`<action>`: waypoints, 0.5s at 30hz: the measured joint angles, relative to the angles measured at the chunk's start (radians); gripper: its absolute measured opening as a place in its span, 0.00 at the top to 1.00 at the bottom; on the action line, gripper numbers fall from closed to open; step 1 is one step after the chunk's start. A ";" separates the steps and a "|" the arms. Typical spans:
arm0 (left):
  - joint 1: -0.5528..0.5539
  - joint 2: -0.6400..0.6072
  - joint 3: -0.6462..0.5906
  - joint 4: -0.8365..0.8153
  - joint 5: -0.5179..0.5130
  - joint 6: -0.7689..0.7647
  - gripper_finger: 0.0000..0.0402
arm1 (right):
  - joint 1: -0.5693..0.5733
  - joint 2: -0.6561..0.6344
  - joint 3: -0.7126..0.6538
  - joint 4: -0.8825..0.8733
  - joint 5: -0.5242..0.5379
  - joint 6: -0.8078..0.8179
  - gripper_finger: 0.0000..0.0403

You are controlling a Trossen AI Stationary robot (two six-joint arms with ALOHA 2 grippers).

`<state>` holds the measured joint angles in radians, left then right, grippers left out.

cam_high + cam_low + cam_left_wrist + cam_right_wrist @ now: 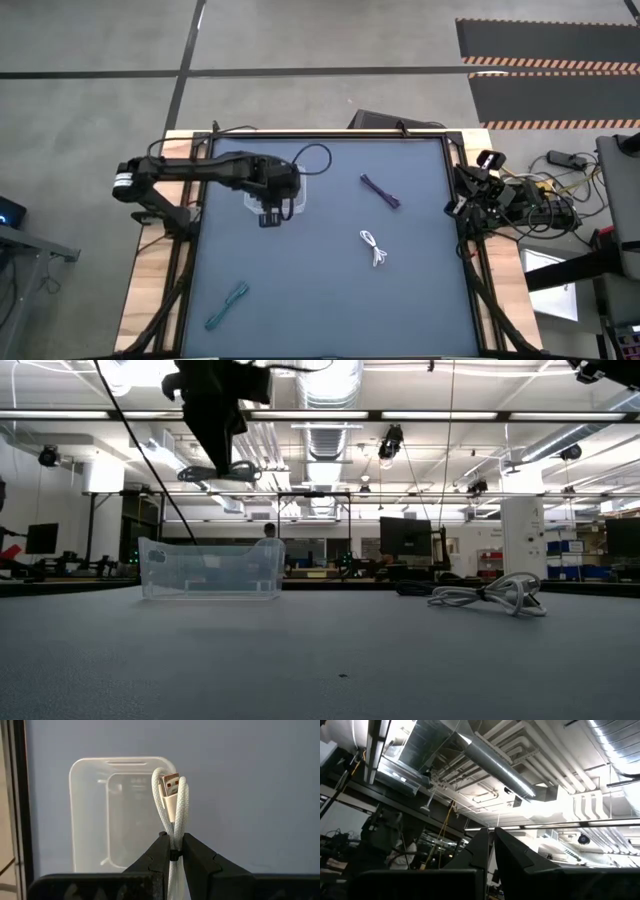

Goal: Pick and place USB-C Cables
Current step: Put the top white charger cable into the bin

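My left gripper [173, 836] hangs above the clear box [115, 815], shut on a white USB-C cable bundle [172, 795]. In the high view this gripper [270, 217] is over the box's near rim [302, 197]. A second white cable [374, 248] lies on the mat at mid-table, a purple one [380, 190] farther back, and a teal one [227, 306] near the front left. My right gripper [491, 845] is shut and empty, folded back at the table's right edge and pointing up at the ceiling. My left gripper pinches the white bundle between its two fingers [161, 851], at the place where a small dark tie [173, 855] binds the strands. The fingers point steeply down from above. The looped end with a connector [170, 785] sticks out past the fingertips, clear of box and mat.
The clear box [210, 568] stands at the mat's far left. The white cable [490, 595] lies to its right in the low view. The right arm [480, 190] sits off the mat at the right edge. Bare mat lies at the middle and front.
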<state>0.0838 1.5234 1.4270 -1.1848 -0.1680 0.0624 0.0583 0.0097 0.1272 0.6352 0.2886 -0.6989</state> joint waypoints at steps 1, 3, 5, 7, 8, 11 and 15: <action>0.014 0.000 -0.010 0.003 0.000 0.015 0.94 | 0.000 0.000 0.000 0.000 0.000 0.003 0.94; 0.040 0.000 -0.035 0.007 0.000 0.043 0.94 | 0.000 0.000 0.000 0.000 0.000 0.007 0.94; 0.064 0.000 -0.065 0.022 0.000 0.069 0.94 | 0.000 0.000 0.000 0.000 0.000 0.008 0.94; 0.087 0.001 -0.094 0.052 0.000 0.097 0.94 | 0.000 0.000 0.000 -0.001 0.000 0.018 0.94; 0.096 0.001 -0.108 0.067 0.000 0.111 0.94 | 0.000 0.000 0.000 -0.001 0.000 0.019 0.94; 0.124 0.001 -0.141 0.098 0.002 0.154 0.94 | 0.000 0.000 0.000 -0.001 0.000 0.019 0.94; 0.158 0.001 -0.179 0.157 0.002 0.188 0.94 | 0.000 0.000 0.000 -0.001 0.000 0.019 0.94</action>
<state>0.2420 1.5246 1.2480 -1.0283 -0.1658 0.2505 0.0586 0.0097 0.1272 0.6342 0.2890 -0.6800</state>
